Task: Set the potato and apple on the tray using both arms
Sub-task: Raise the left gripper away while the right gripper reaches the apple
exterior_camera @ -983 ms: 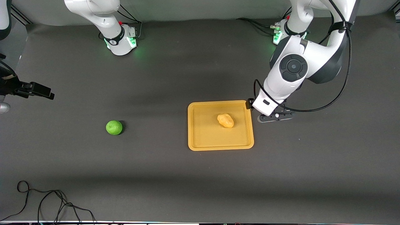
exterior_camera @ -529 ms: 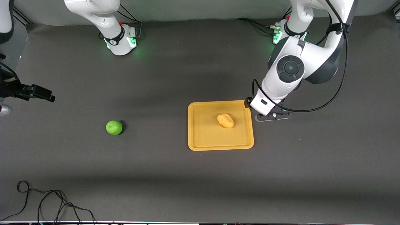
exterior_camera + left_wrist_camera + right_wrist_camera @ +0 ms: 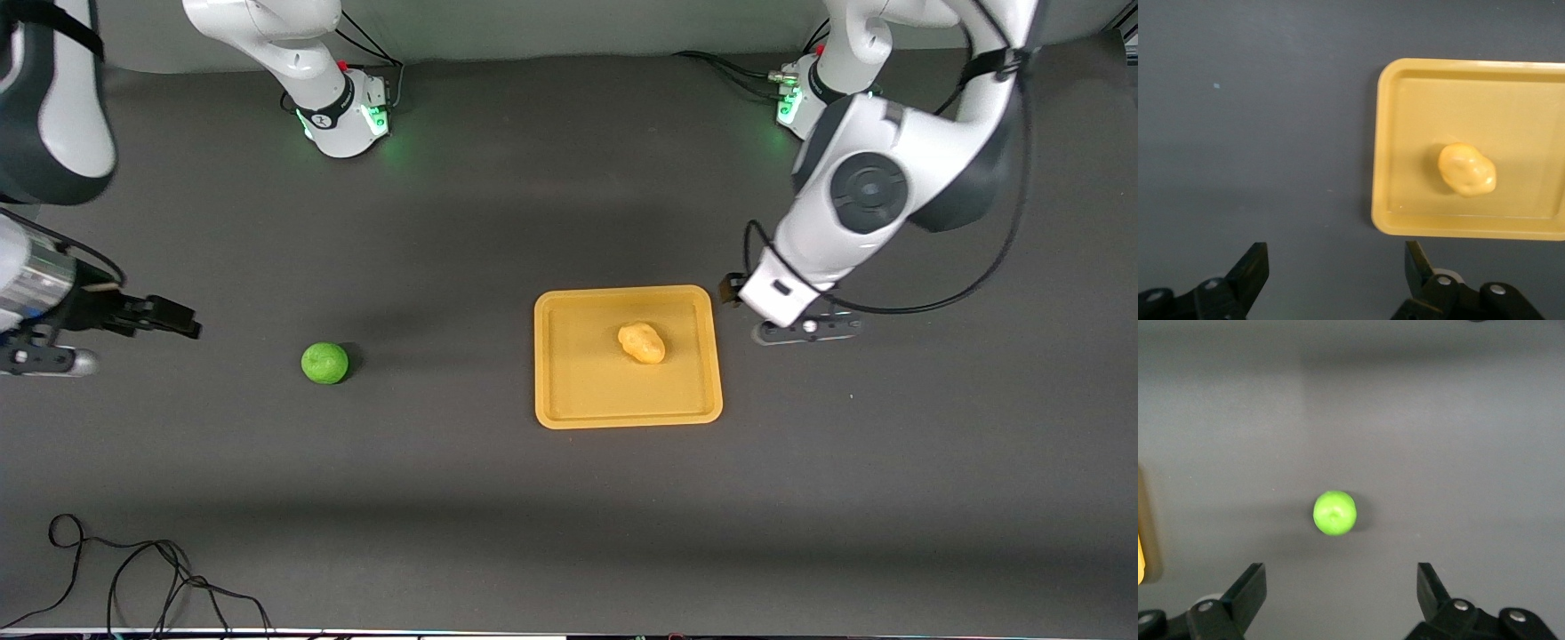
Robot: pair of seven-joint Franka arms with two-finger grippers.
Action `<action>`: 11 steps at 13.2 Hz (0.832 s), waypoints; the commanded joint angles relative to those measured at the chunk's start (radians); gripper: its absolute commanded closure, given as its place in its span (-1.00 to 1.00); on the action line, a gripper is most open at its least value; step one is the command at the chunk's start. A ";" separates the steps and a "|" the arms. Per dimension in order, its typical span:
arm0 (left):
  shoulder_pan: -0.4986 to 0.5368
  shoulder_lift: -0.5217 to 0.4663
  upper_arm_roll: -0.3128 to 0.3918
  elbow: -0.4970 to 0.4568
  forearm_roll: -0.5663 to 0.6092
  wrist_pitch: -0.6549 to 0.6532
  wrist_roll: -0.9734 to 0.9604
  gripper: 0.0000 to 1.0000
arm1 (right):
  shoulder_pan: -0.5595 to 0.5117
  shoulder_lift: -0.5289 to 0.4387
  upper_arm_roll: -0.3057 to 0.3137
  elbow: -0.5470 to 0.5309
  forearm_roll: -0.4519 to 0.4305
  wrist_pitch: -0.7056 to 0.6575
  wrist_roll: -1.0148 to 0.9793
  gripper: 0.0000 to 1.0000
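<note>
The yellow-orange potato (image 3: 642, 343) (image 3: 1466, 169) lies inside the orange-yellow tray (image 3: 569, 391) (image 3: 1381, 153) at mid-table. The green apple (image 3: 325, 363) (image 3: 1335, 513) rests on the bare table, apart from the tray toward the right arm's end. My left gripper (image 3: 1335, 257) is open and empty over bare table just off the tray's edge at the left arm's end, under its white wrist (image 3: 787, 298). My right gripper (image 3: 169, 318) (image 3: 1341, 577) is open and empty over the table, short of the apple at the right arm's end.
A black cable (image 3: 133, 578) loops on the table near the front camera at the right arm's end. The two green-lit arm bases (image 3: 342, 116) (image 3: 800, 98) stand along the table's edge farthest from the front camera.
The left arm has drawn away from the tray toward its own end of the table. The right arm has swung in toward the apple. Potato and apple have not moved.
</note>
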 commanded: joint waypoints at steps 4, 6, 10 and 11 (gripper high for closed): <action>0.100 -0.150 0.004 -0.005 0.004 -0.113 0.171 -0.79 | 0.088 0.022 -0.004 -0.288 0.017 0.333 0.059 -1.00; 0.138 -0.162 0.014 0.008 0.017 -0.134 0.251 -0.87 | 0.090 0.047 -0.002 -0.360 0.016 0.453 0.062 -1.00; 0.214 -0.199 0.021 0.010 0.048 -0.168 0.383 -0.87 | 0.088 0.122 -0.004 -0.447 0.017 0.646 0.061 -1.00; 0.224 -0.217 0.022 0.021 0.048 -0.196 0.389 -0.87 | 0.088 0.139 -0.002 -0.455 0.017 0.679 0.061 -1.00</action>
